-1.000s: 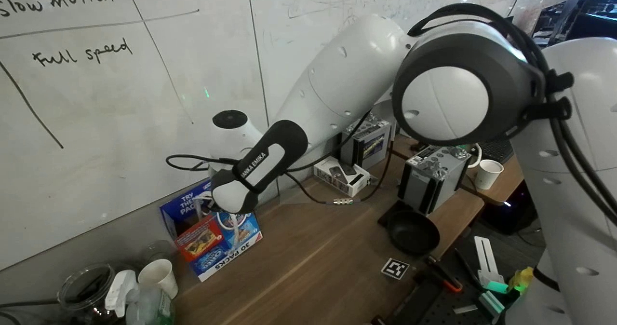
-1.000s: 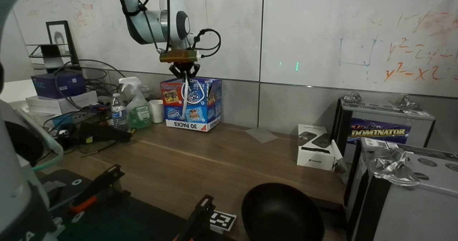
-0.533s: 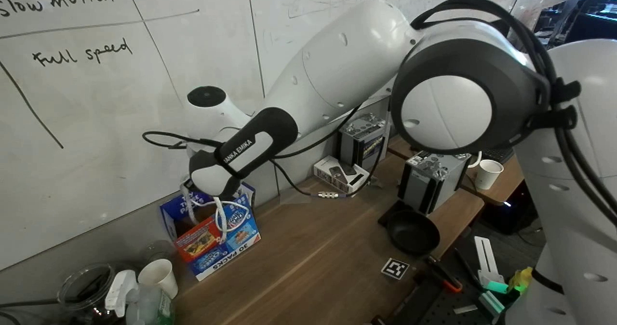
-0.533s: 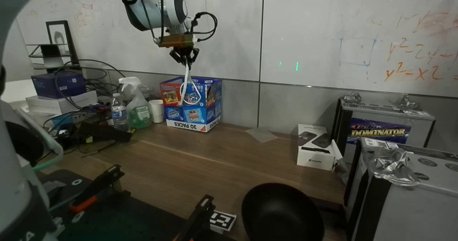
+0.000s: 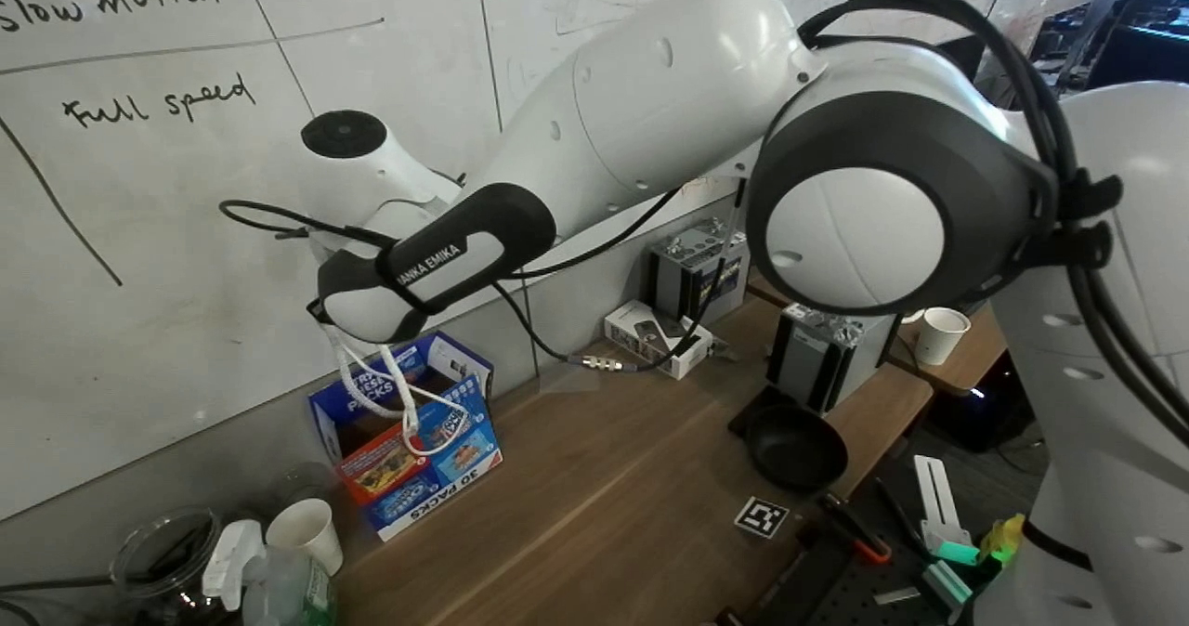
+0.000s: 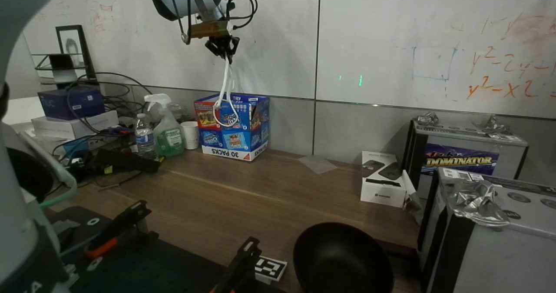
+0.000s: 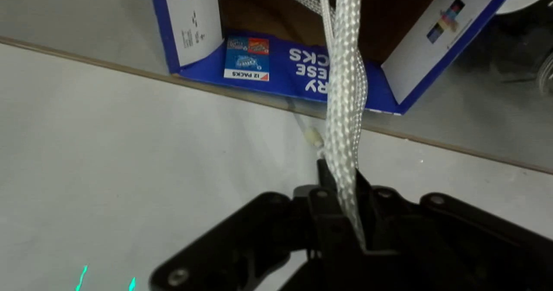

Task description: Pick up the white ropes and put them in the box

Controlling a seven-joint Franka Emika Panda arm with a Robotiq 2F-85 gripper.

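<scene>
My gripper (image 6: pixel 228 59) is shut on the white ropes (image 6: pixel 224 84), high above the table near the whiteboard. The ropes dangle in loose loops, their lower ends overlapping the front of the blue box (image 6: pixel 236 141) in both exterior views. The box (image 5: pixel 469 454) stands with its top open against the wall. From the wrist, the white ropes (image 7: pixel 344 88) run out of the gripper (image 7: pixel 339 168) across the box's opening, with the blue back flap (image 7: pixel 285 68) behind them. The robot's wrist hides the fingers in an exterior view where the ropes (image 5: pixel 406 398) hang below it.
Beside the box stand a paper cup (image 6: pixel 190 135), a green spray bottle (image 6: pixel 168 138) and a water bottle (image 6: pixel 144 138). A black round container (image 6: pixel 341 258) sits near the front. At the far side are a white carton (image 6: pixel 382 180) and grey cases (image 6: pixel 491 241). A whiteboard (image 6: pixel 391 45) rises behind.
The gripper has risen, drifting slightly left in one exterior view, and the ropes have come up with it, still held. More of the box's opening shows. The box has stayed in place.
</scene>
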